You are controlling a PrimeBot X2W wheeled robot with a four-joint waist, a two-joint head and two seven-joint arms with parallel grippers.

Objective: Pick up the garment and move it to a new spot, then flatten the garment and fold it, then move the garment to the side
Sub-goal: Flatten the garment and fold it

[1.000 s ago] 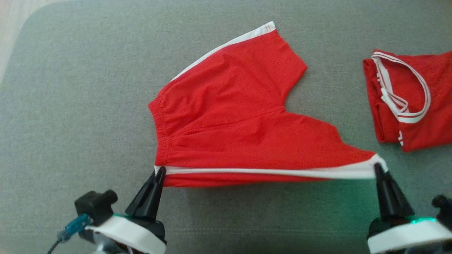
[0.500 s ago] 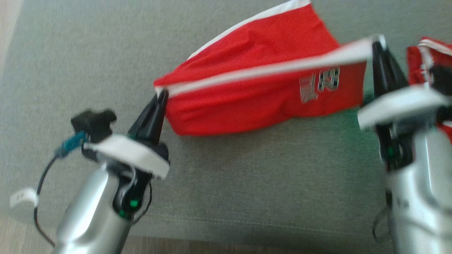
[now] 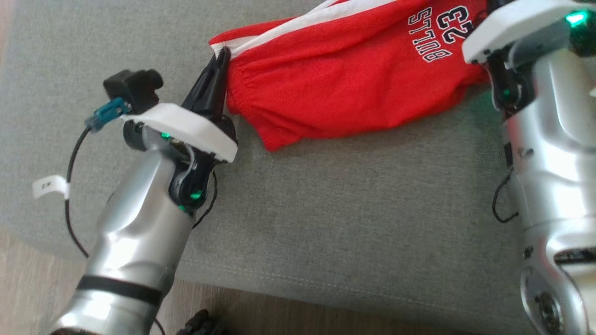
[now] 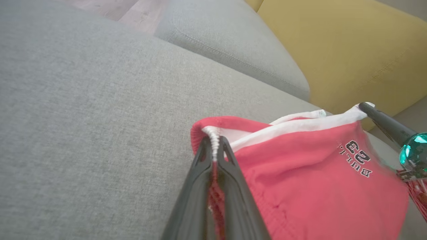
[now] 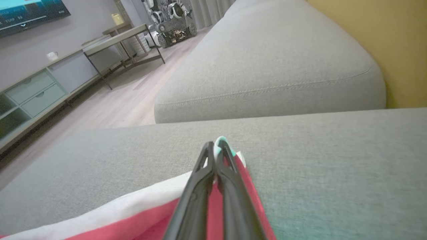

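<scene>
Jaws of left gripper (image 3: pixel 221 56) and right gripper (image 5: pixel 217 144) are clamped on the red shorts (image 3: pixel 344 88); near striped edge now carried far across the grey cushion (image 3: pixel 326 209). Fold judged under way.

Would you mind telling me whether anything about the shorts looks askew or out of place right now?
Nothing looks damaged or spilled. The red shorts are lopsided, though: the left gripper and right gripper each pinch the white-striped edge, and the loose cloth below bunches and sags furthest near the left gripper, over the grey cushion.
</scene>
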